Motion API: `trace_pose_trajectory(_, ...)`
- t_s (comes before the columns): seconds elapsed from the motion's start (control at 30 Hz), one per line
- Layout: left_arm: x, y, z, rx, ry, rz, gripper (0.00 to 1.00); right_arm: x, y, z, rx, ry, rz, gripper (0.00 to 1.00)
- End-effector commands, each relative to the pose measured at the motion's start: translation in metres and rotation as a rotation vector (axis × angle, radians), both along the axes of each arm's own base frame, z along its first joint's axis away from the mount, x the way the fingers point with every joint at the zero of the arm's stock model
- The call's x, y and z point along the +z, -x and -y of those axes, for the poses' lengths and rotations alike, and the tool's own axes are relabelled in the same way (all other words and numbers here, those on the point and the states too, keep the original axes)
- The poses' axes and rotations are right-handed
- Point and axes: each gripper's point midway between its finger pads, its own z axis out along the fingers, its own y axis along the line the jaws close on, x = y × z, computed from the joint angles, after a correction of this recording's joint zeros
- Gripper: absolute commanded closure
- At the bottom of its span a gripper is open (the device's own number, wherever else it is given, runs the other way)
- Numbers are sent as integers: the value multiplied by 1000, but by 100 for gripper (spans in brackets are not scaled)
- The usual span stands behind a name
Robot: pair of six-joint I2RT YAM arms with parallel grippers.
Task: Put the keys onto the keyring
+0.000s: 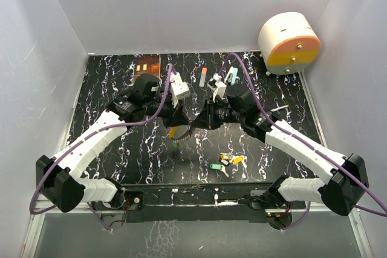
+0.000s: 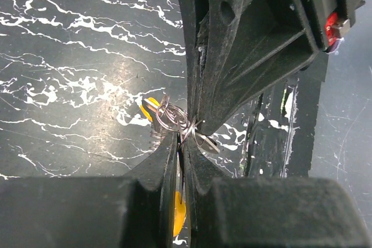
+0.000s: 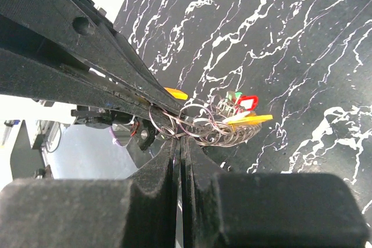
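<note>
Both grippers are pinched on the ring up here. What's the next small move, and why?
Probably keep the left gripper clamped and twist the right gripper slightly to work the yellow key further along the keyring. Both are shut on the wire tip to tip, the key hangs at that pinch, and other keys lie on the table.

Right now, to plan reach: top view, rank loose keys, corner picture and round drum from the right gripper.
From the right gripper:
1. loose keys, near edge.
2. corner picture, far left.
3. round drum, far right.
</note>
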Motion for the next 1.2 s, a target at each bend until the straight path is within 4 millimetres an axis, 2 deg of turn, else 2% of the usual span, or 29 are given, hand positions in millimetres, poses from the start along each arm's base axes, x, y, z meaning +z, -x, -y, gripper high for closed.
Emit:
trace_pose_trajectory(0.0, 46, 23, 16, -146, 160, 35, 100, 12, 8, -8, 53, -74, 15, 93)
trace_pose_trajectory(0.07, 48, 27, 16, -169, 171, 29, 100, 15, 12, -8, 71, -81, 22, 92)
trace_pose_trajectory(0.13, 49, 31, 15, -189, 176, 27, 100, 20, 14, -3, 73, -75, 44, 81)
trace_pose_trajectory(0.23, 50, 37, 15, -225, 189, 20, 100, 27, 19, 8, 70, -46, 95, 70)
trace_pose_trajectory(0.37, 53, 45, 15, -269, 213, 0, 100, 43, 29, 23, 72, -31, 165, 64)
trace_pose_trajectory(0.57, 57, 56, 17, -326, 253, -45, 100, 75, 37, 39, 71, -39, 305, 61)
trace_pose_trajectory(0.7, 58, 60, 19, -347, 279, -86, 100, 92, 44, 37, 108, -98, 371, 62)
trace_pose_trajectory(1.17, 55, 71, 20, -393, 313, -172, 100, 110, 57, 14, 278, -235, 445, 62)
